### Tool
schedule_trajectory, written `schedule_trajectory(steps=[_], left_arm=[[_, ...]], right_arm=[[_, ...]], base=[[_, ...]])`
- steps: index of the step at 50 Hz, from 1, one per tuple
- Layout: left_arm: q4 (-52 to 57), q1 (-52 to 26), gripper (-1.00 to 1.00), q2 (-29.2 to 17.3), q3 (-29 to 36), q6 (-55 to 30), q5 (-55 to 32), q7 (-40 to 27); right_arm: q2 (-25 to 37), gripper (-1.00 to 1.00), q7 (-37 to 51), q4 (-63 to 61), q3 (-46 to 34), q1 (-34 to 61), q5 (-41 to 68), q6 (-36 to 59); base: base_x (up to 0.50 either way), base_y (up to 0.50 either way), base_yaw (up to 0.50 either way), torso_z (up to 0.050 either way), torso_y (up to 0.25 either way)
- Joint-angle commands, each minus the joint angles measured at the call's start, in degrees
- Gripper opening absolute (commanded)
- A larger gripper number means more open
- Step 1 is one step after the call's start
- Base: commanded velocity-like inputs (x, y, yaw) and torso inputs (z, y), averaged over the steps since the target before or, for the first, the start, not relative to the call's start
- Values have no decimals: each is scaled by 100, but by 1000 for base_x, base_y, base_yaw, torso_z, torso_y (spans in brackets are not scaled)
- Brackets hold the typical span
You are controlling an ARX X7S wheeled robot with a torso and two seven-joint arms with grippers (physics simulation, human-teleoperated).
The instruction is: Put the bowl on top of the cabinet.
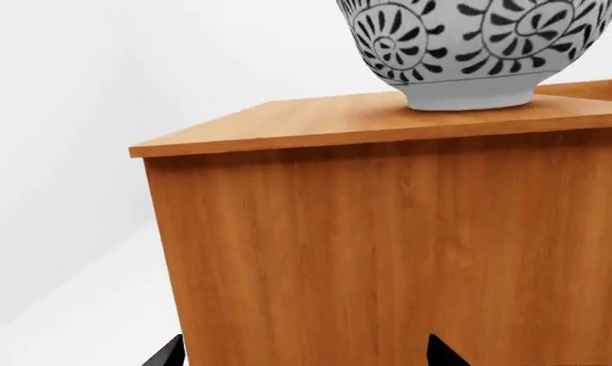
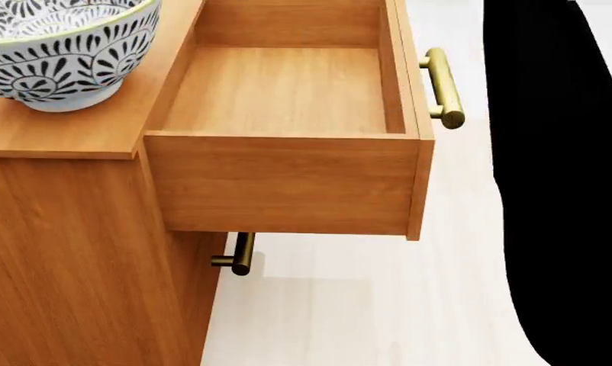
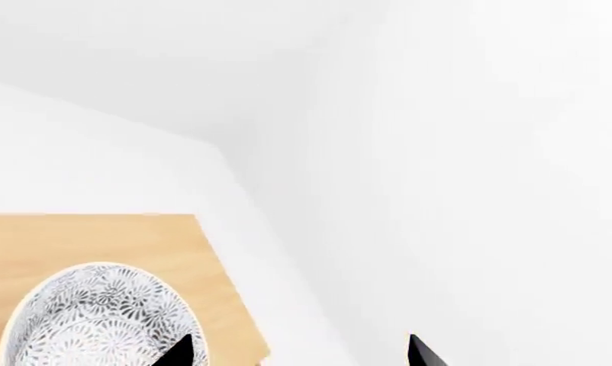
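The bowl [image 2: 56,49], white with a dense dark floral pattern and a pale green rim, stands upright on the flat top of the orange-brown cabinet [image 2: 62,229]. The left wrist view shows the bowl [image 1: 469,46] from slightly above the cabinet's top edge, with the cabinet [image 1: 388,244] side wall filling the picture. My left gripper [image 1: 304,354] is open, its two black tips wide apart and facing that wall with nothing between them. My right gripper [image 3: 297,352] is open and hangs above the bowl [image 3: 98,316], empty.
A top drawer [image 2: 285,145] of the cabinet is pulled out and empty, with a brass bar handle [image 2: 443,88]. A second brass handle [image 2: 239,255] shows lower down. A black part of the robot [image 2: 561,191] fills the head view's right side. Pale floor lies beside the cabinet.
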Motion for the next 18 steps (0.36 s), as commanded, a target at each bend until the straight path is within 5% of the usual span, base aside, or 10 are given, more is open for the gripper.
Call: schedule_trajectory(steps=[1,18], left_arm=[[226,-7,100,-84,-5,-191,226,-51],[150,-18,100,87,-99,-206,110,-78]], right_arm=[[530,100,-841,-696,629,-61,-1636,862],[1766,100,-939,-1723,613,-182,-1856,1581]], base=[[0,0,0,0,0],[0,0,0,0,0]])
